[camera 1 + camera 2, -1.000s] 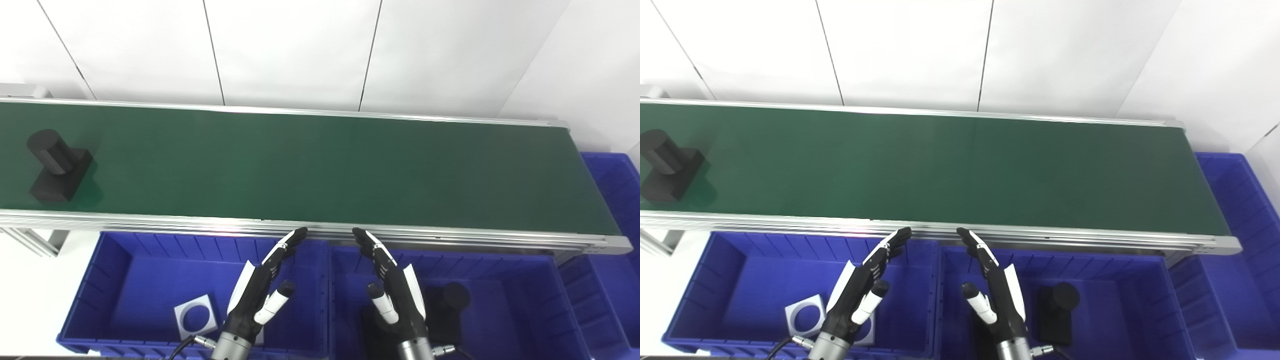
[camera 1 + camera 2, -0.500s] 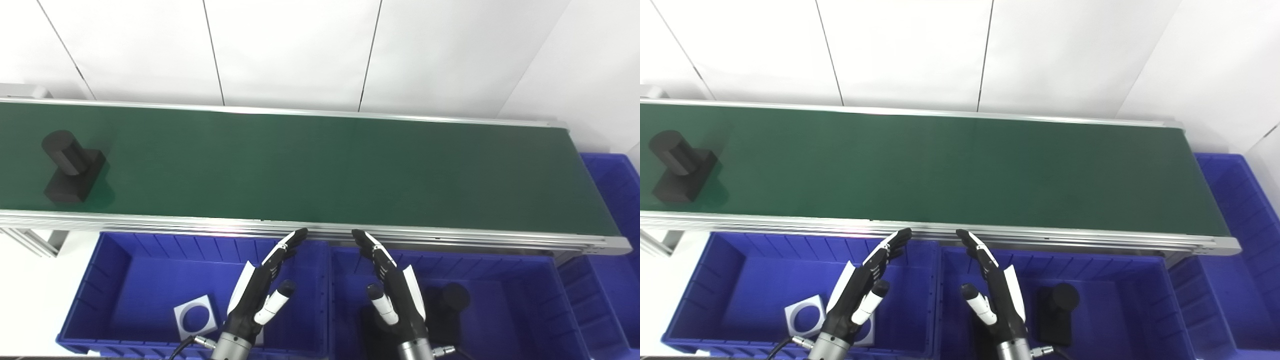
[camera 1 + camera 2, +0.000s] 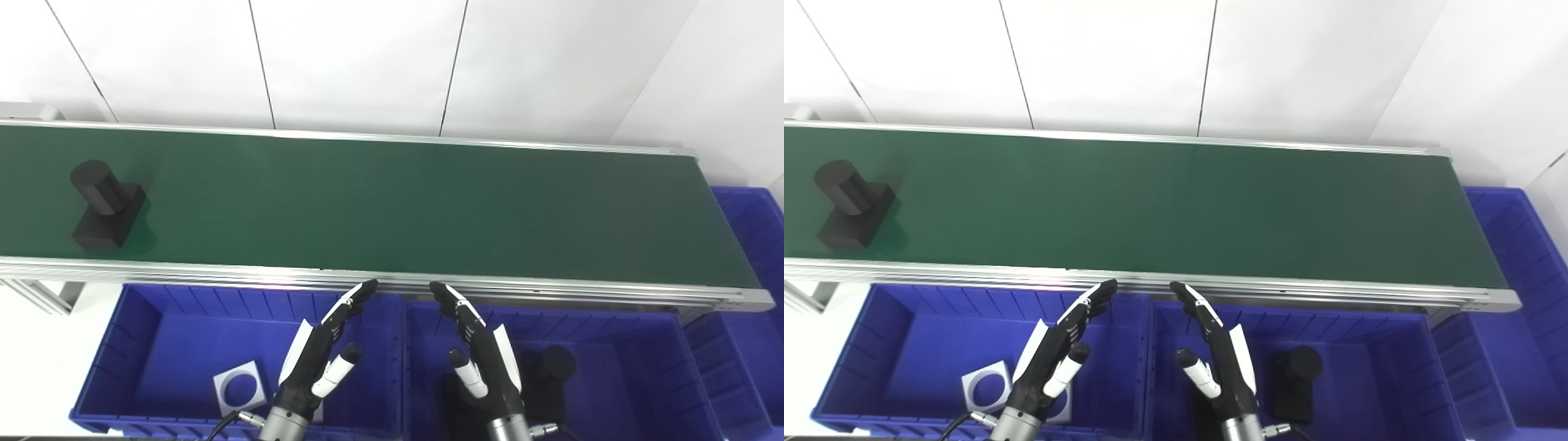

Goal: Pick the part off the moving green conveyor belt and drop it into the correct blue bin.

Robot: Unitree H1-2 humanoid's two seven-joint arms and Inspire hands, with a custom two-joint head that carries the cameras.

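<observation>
Black part [image 3: 104, 205] moved slightly right on belt [image 3: 392, 208] vs 1 s ago, still far left of frame. Left hand [image 3: 315, 361] & right hand [image 3: 484, 361] unchanged, fingers spread wide, empty, low center over bins [image 3: 153, 324].

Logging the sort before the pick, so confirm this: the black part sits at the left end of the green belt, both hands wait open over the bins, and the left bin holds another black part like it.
One error: the left bin holds white square pieces, as the left eye view shows. The matching black part lies in the middle bin. The rest stands: black part at the belt's left end, left hand and right hand open.
</observation>
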